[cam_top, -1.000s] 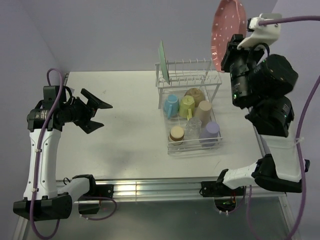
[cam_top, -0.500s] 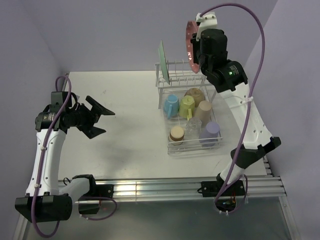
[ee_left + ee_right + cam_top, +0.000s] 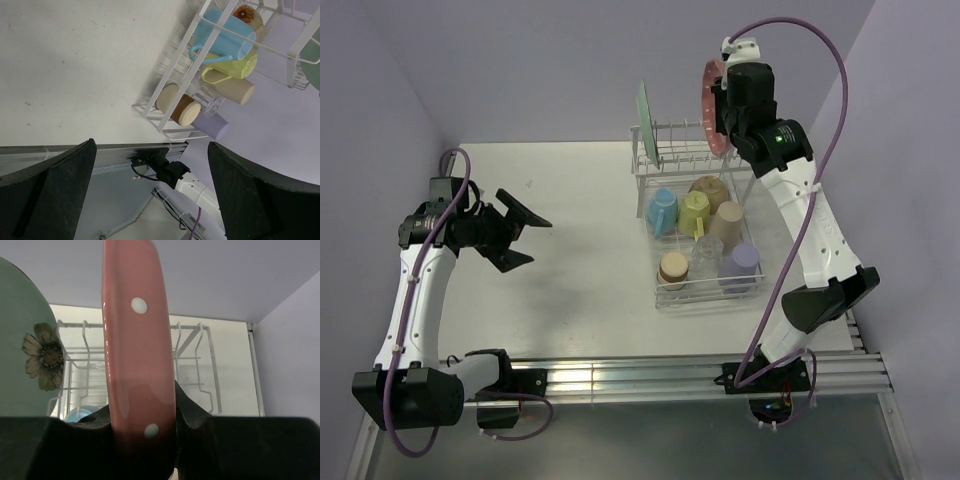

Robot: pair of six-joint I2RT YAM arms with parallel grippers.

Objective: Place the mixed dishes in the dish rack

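My right gripper (image 3: pixel 718 100) is shut on the rim of the pink dotted plate (image 3: pixel 708 105), holding it on edge just above the upright prongs at the back right of the white dish rack (image 3: pixel 705 303). In the right wrist view the pink dotted plate (image 3: pixel 135 340) fills the middle between the dark fingers (image 3: pixel 195 415). The mint-green plate (image 3: pixel 643 122) stands upright in the prongs at the left. Blue (image 3: pixel 663 208), yellow (image 3: pixel 694 211), tan (image 3: pixel 727 224) and lavender (image 3: pixel 740 262) cups and a clear glass (image 3: pixel 706 256) lie in the lower basket. My left gripper (image 3: pixel 525 237) hangs open and empty over the table's left.
A brown flowered cup (image 3: pixel 709 189) and a tan cup with a pale base (image 3: pixel 673 268) also lie in the basket. The metal rail (image 3: pixel 620 375) runs along the near table edge. The purple wall stands close behind the rack.
The right arm swung in from the high right with the pink plate, turned it edge-on and brought it over the prong row. The left gripper drifted slightly right and stayed open.
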